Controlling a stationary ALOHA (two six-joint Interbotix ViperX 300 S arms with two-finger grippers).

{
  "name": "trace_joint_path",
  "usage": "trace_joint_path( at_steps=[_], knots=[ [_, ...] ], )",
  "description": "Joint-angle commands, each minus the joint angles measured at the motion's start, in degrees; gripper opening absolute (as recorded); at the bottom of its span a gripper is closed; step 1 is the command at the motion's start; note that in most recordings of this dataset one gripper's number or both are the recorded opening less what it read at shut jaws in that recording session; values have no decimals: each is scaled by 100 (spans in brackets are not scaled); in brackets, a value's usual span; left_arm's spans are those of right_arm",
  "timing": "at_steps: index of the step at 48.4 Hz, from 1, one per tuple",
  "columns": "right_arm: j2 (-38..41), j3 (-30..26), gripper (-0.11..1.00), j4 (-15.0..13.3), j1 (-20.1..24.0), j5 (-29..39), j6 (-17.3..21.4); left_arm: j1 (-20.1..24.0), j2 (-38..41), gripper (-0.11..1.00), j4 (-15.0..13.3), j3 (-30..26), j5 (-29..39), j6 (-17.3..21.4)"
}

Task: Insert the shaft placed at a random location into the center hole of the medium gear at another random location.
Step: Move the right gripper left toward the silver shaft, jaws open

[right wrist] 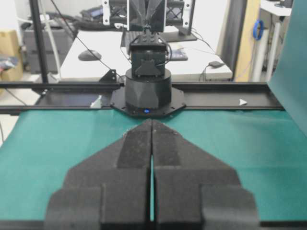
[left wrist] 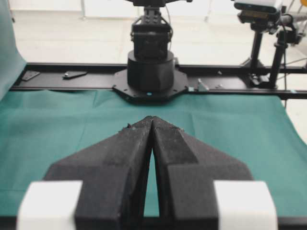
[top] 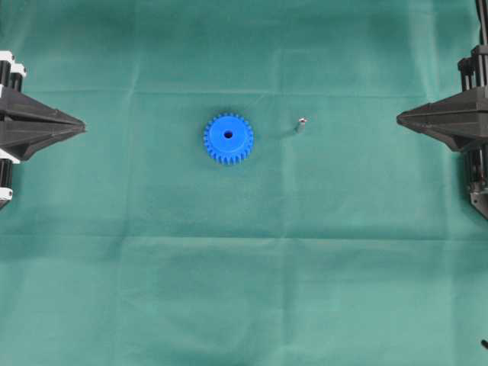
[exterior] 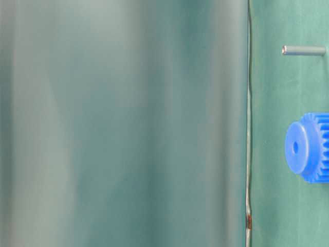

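A: Shaft point(top: 300, 125) stands at 3 o'clock of the medium gear point(top: 228, 138), apart from it.
B: Both jaws pressed together, empty. Spread the right gripper point(top: 399, 117) first, then pinch the shaft upright.

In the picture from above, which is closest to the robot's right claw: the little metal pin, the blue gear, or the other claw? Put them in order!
From the right gripper:
1. The shaft, nearest, right of centre.
2. The medium gear, mid-table.
3. The left gripper, farthest, at the left edge.
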Motion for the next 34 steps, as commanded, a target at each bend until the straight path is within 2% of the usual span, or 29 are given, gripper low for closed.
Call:
trace_joint_path(
  at_steps=[1, 21, 31, 34],
  knots=[
    [88, -70, 1, -26, 0, 35, -18, 9, 97, 0, 62, -158, 26, -26],
    [615, -211, 1, 35, -229, 176, 35, 9, 88, 0, 70, -158, 88, -70],
    [1195, -176, 1, 88, -519, 70, 44, 9, 79, 0, 70, -158, 141, -79],
    [1433, -185, 4, 97, -580, 18, 44, 18, 88, 0, 70, -158, 149, -79]
  ],
)
